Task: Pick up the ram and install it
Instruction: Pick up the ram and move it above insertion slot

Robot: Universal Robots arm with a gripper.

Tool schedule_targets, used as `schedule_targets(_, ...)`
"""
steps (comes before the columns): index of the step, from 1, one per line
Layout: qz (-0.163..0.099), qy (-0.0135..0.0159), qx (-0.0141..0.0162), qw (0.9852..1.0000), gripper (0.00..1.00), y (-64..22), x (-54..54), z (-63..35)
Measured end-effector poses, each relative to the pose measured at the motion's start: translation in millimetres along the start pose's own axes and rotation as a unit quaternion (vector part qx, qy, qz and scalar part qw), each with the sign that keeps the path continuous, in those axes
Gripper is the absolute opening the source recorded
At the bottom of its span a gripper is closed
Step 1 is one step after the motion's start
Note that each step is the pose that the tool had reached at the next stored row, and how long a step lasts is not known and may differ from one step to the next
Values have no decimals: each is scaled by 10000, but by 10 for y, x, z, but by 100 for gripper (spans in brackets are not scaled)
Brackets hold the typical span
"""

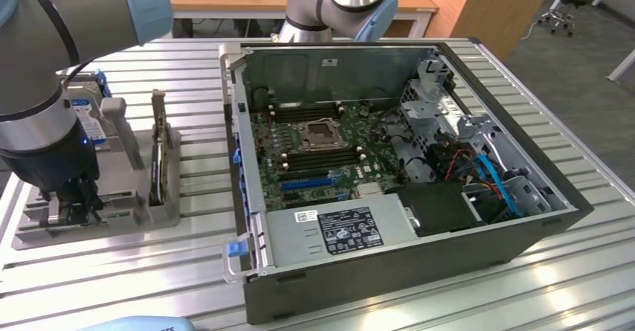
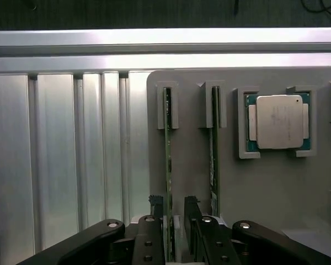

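The exterior view looks down at a slant from high up and some way off, taking in the slatted desk point(image 1: 417, 301), the opened computer case point(image 1: 397, 160) and the arm point(image 1: 40, 123). The wrist view sits just behind the claw point(image 2: 174, 207), facing straight down, close above the grey holder point(image 2: 265, 187) beneath the claw. Both views share that holder and the desk beside it.

My worktop point(image 1: 149, 271) is made of ribbed aluminium slats. Two things sit directly on it: a grey holder point(image 1: 149, 216) toward the exterior view's left, and just beside it an open computer case point(image 1: 397, 271), lying on its side, across the middle and right.
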State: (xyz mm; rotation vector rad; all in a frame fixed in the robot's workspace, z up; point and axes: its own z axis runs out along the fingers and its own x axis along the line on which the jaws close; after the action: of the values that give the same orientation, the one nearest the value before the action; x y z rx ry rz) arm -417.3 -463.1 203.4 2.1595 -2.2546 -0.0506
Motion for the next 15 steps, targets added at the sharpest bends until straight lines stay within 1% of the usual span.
schedule_targets(3,0,1,0,10000,29,0,0,18)
schedule_targets(11,1,0,1,10000,29,-1,16,20)
schedule_targets(15,0,0,1,10000,29,-2,17,49)
